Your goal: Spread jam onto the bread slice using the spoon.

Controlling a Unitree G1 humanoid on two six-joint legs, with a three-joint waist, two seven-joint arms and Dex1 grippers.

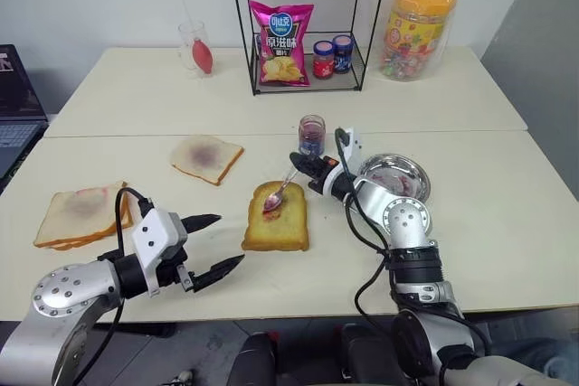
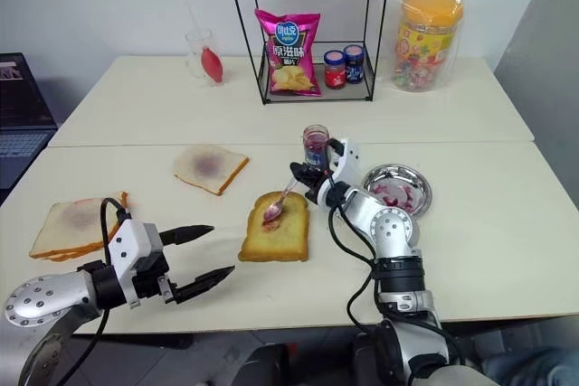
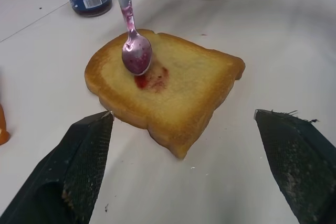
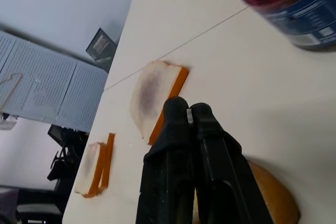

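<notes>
Bread slice (image 1: 276, 219): thick, square, golden-brown, lying flat near the front edge of the surface (image 1: 507, 223), with a small red smear of jam (image 3: 152, 80) near its middle. Spoon (image 3: 134, 45): slim, silvery, bowl coated purple-red, resting on the slice just beside the smear. Right pincer (image 1: 303, 165): fingers pressed together on the spoon handle, reaching in from the slice's far right corner. Jam jar (image 1: 311, 135): clear glass, dark contents, standing just behind that pincer. Steel bowl (image 1: 395, 175): jam-stained, to the right of the jar. Left pincer (image 1: 210, 243): jaws spread wide, holding nothing, hovering left of the slice and apart from it. Stained pale slice (image 1: 207, 157): behind and left. Stacked pale slices (image 1: 81, 214): far left. Wire rack (image 1: 308, 24) at the back holds a crisp packet (image 1: 281, 41) and two small capped jars (image 1: 333, 56).
</notes>
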